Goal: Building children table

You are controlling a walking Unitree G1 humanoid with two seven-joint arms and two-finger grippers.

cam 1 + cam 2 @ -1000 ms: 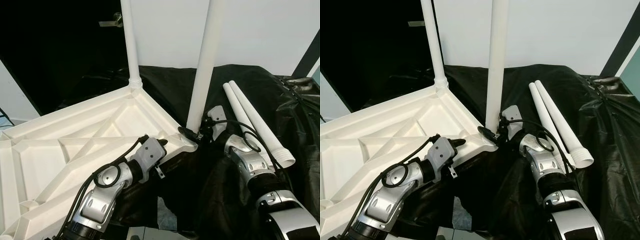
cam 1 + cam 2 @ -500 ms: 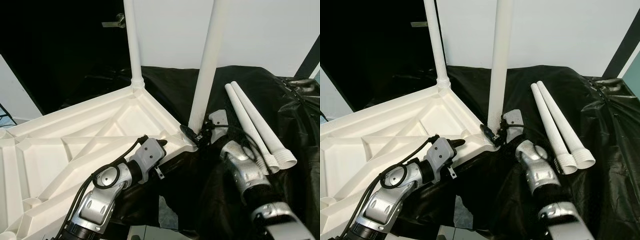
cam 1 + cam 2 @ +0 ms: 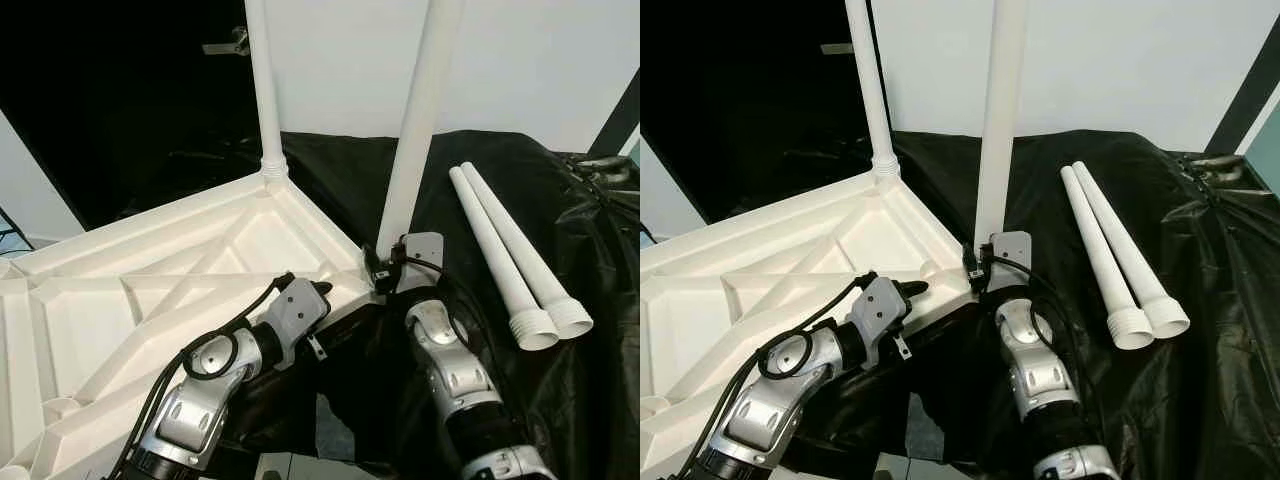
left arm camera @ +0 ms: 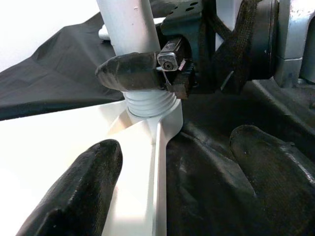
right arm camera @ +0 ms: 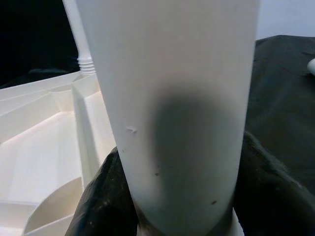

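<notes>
At near-right corner of the upturned tabletop (image 3: pixel 150 280), right gripper (image 3: pixel 382 270) pinches the base of the upright leg (image 3: pixel 412 130). Left gripper (image 4: pixel 167 191) is spread astride the rim just below. Risk: leg looks slightly tilted, so threads may cross & jam. Left wrist cam shows threads (image 4: pixel 147 103) at the socket; head cams show two spare legs (image 3: pixel 510 255) on the black sheet (image 3: pixel 590 220), far right.

The white tabletop (image 3: pixel 150 290) lies upside down at left; two legs (image 3: pixel 415 120) stand upright in its corners, two spare legs (image 3: pixel 510 255) lie at right.
</notes>
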